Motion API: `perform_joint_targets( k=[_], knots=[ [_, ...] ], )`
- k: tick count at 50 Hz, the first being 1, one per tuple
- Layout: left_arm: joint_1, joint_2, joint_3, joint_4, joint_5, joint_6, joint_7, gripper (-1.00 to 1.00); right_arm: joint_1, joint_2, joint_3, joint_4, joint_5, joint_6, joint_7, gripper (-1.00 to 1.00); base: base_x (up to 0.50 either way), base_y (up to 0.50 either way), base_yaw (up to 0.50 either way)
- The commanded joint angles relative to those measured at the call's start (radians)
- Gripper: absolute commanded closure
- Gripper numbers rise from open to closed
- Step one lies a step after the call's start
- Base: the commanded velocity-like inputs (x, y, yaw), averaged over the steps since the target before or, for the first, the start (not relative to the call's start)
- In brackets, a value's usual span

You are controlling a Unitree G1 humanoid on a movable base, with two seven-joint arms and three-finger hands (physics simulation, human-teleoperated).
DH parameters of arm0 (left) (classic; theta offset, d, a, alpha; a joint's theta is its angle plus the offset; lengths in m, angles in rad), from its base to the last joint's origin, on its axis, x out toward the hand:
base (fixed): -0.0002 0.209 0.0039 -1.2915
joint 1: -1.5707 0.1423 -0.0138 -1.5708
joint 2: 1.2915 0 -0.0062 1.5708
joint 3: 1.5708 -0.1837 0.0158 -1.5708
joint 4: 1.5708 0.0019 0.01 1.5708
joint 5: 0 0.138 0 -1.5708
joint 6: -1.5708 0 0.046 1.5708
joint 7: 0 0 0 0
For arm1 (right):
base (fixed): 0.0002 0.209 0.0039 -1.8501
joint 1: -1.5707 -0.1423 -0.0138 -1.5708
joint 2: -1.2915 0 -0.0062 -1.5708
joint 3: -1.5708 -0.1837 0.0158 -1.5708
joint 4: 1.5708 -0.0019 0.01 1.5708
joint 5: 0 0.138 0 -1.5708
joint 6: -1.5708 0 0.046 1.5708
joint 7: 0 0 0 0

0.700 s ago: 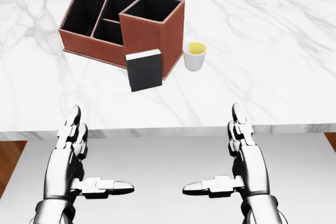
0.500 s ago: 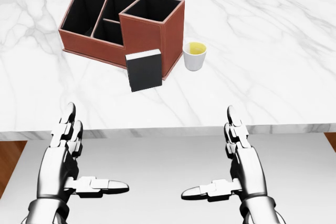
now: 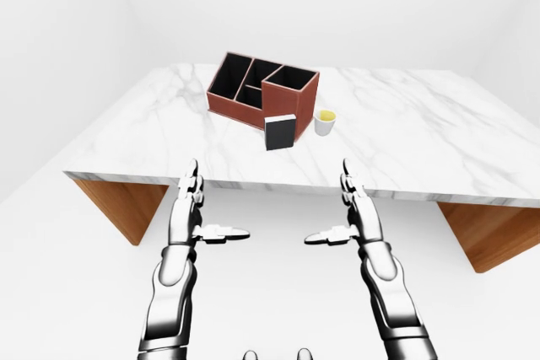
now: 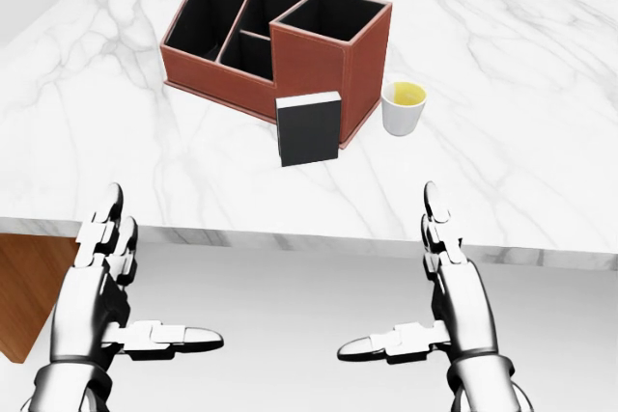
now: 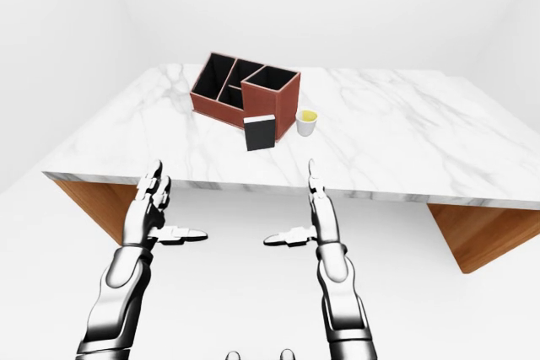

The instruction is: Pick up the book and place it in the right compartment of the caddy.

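Book [image 4: 309,128] stands upright at the head view's upper centre, just beside the brown caddy [image 4: 222,79], not yet grasped, while the left hand [image 4: 97,298] and right hand [image 4: 452,296] hover spread and empty below the table edge.

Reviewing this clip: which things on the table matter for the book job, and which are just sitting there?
Belongs to the job:
black book, standing against the caddy
brown caddy
left hand and right hand, both open

Just there:
white cup
marble table
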Motion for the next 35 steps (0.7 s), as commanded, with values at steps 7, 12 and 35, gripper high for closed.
perform_joint_targets(
  k=[7,12,35],
  knots=[
    [-0.004,0.006,0.015,-0.014,-0.006,0.008,-0.002,-1.0,-0.004,-0.006,-0.011,-0.115,-0.012,0.0,0.005,-1.0,0.0,0.0,0.0],
    [0.01,0.003,0.012,-0.049,-0.005,0.024,-0.004,-1.0,-0.017,-0.006,-0.009,-0.135,-0.071,0.002,-0.033,-1.0,0.0,0.04,0.0],
    [0.006,0.008,0.021,-0.057,0.003,0.023,-0.01,-1.0,-0.025,-0.014,-0.007,-0.225,-0.092,0.1,0.001,-1.0,-0.04,0.35,0.0]
  ],
)
